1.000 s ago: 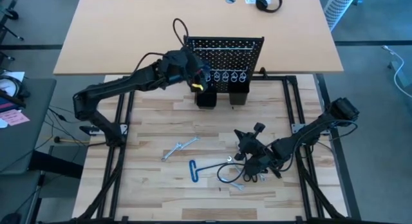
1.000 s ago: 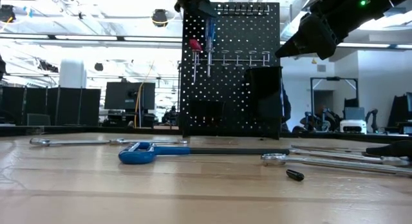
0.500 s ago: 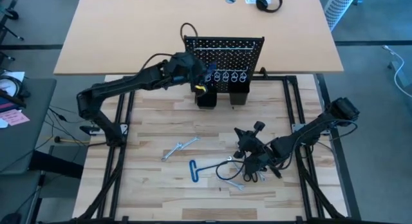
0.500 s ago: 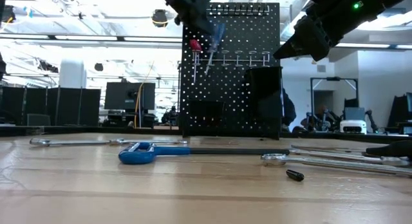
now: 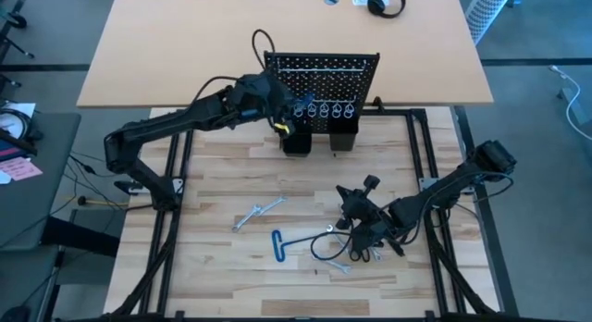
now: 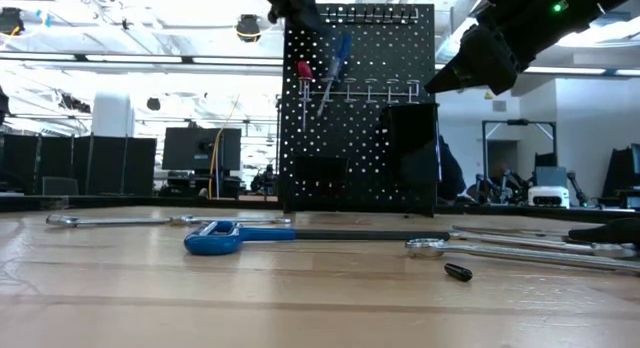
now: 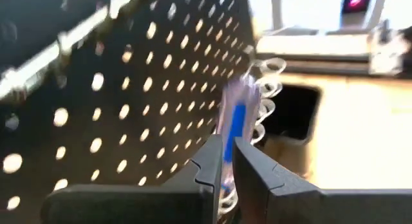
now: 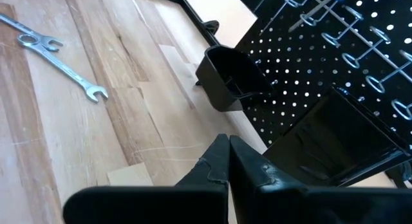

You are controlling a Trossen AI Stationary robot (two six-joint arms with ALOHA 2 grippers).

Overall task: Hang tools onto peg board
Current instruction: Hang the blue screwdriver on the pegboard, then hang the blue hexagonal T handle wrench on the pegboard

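The left end effector (image 7: 223, 161) is up at the peg board (image 5: 324, 68), near its row of silver ring hooks (image 5: 326, 110). Its fingers are closed on the blue-handled screwdriver (image 6: 337, 60), which sits tilted across the board face in the low view, just beside the red-handled tool (image 6: 303, 72) already hanging there. The right end effector (image 8: 228, 161) is fully closed and holds nothing; it hovers over the surface (image 5: 213, 188) above the remaining tools.

Still on the surface: the blue-handled T-key (image 5: 278, 242), silver wrenches (image 5: 257, 213), and further tools beneath the right arm, not clearly distinguishable.

Judgement on the step in hand: seating the screwdriver in a ring hook. Done well, the shaft should be brought upright before lowering, as the present tilt risks the tip catching on the ring or on the board's holes. The descent should be straight down through the ring until the handle rests on it. Release only once the handle is supported, then withdraw away from the board without brushing the neighbouring red-handled tool.
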